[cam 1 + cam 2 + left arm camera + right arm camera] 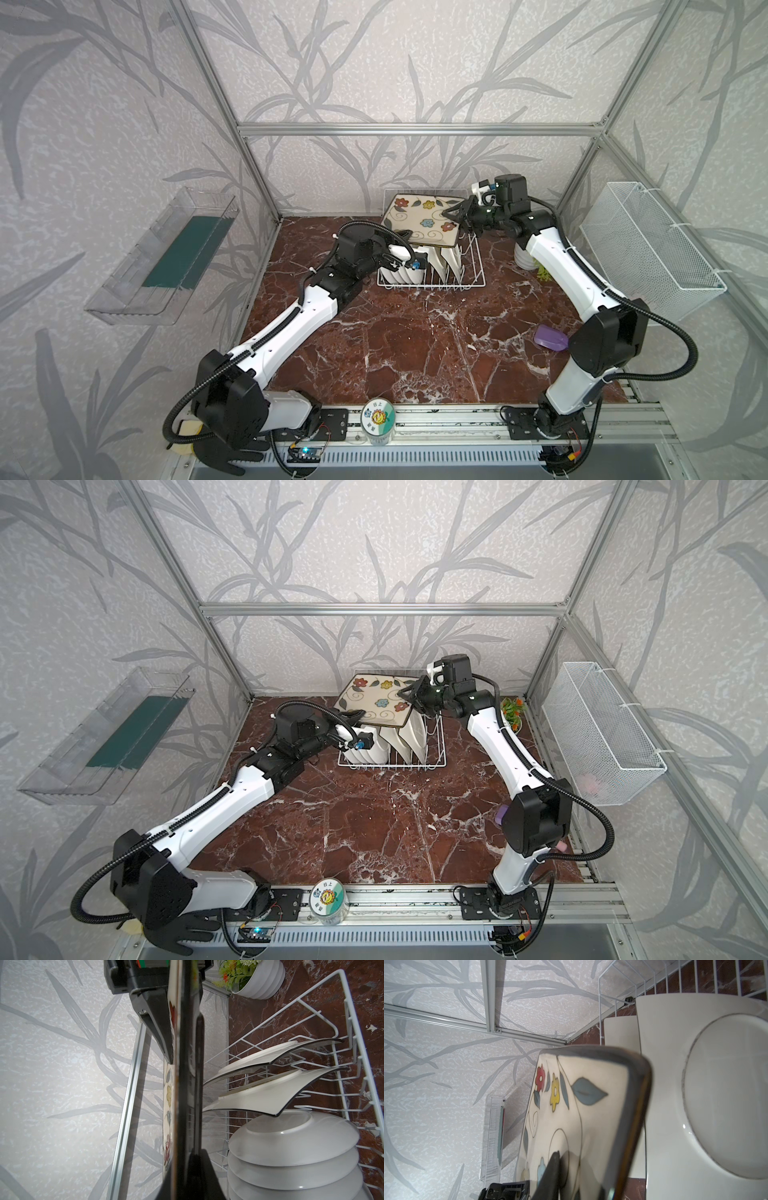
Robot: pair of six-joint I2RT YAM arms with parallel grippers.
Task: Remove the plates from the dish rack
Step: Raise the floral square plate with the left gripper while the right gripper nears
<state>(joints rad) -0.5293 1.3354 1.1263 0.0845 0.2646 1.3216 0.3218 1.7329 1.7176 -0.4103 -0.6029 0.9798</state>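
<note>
Square plate above dish rack, between left tool and right tool; round plates inside rack.

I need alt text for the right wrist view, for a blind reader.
A cream square plate painted with flowers fills the foreground, the right pincer closing on its edge. Behind it white plates stand in a wire rack, before grey leaf-patterned wallpaper.

The only legible writing is on the round lid of a clear jar standing on the rail at the middle of the bench's front edge: the characters "日上" above a cartoon flower face. Two characters below are too small to read.
</note>
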